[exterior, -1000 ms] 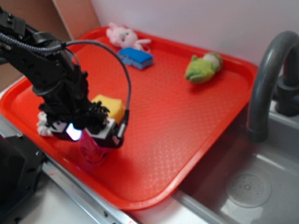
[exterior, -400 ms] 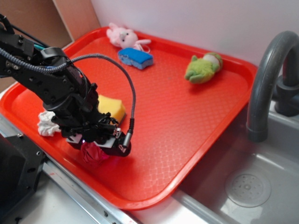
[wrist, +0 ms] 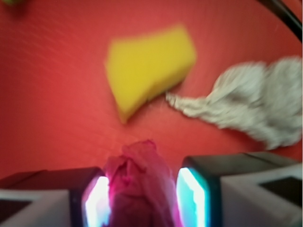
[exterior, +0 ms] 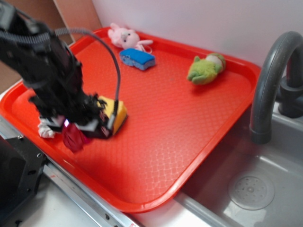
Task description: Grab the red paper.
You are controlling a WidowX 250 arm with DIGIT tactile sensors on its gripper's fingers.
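Observation:
The red paper (exterior: pixel 72 138) is a wrinkly dark crimson wad held between my gripper's (exterior: pixel 78 131) two fingers, lifted a little above the front left of the red tray (exterior: pixel 189 123). In the wrist view the red paper (wrist: pixel 139 184) fills the gap between the lit pads (wrist: pixel 97 203) of the gripper (wrist: pixel 142 201), which is shut on it. The yellow sponge (exterior: pixel 117 109) lies just behind the gripper and shows in the wrist view (wrist: pixel 149 66). The white paper wad (exterior: pixel 46 128) lies to the left, also seen in the wrist view (wrist: pixel 246 106).
A pink plush bunny (exterior: pixel 124 36) and a blue sponge (exterior: pixel 137 58) lie at the tray's back left, a green plush frog (exterior: pixel 206 68) at the back. A grey faucet (exterior: pixel 274 80) and a sink basin (exterior: pixel 251 191) are to the right.
The gripper has closed on the red paper and lifted it off the tray. The other objects have not moved.

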